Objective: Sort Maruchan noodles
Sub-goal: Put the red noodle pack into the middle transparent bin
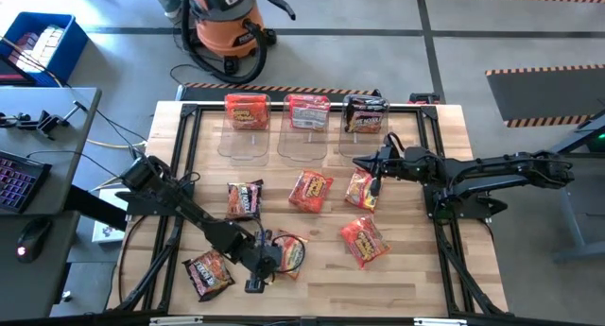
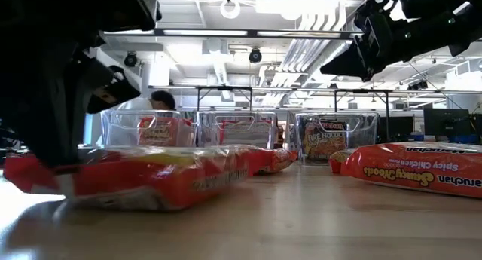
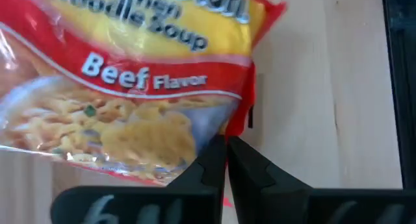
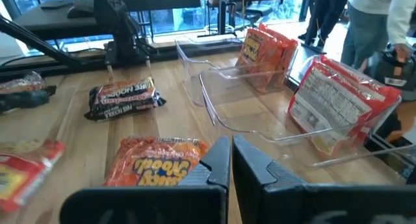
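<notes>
Closest to us, our left hand [image 3: 226, 152] pinches shut on the beef packet [image 1: 286, 251] at the counter's [image 1: 416, 279] front, mid-pickup; next we open that hand, right hand [image 1: 364, 163] closed, idle

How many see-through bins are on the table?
3, in a row along the table's far edge: the left bin, the middle bin and the right bin. Each has noodle packets inside.

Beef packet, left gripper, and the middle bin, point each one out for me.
Beef packet [image 3: 130, 74], left wrist view, printed front.
Left gripper [image 3: 226, 160], left wrist view, between shut fingertips.
Middle bin [image 1: 304, 148], high view, clear front wall.
</notes>
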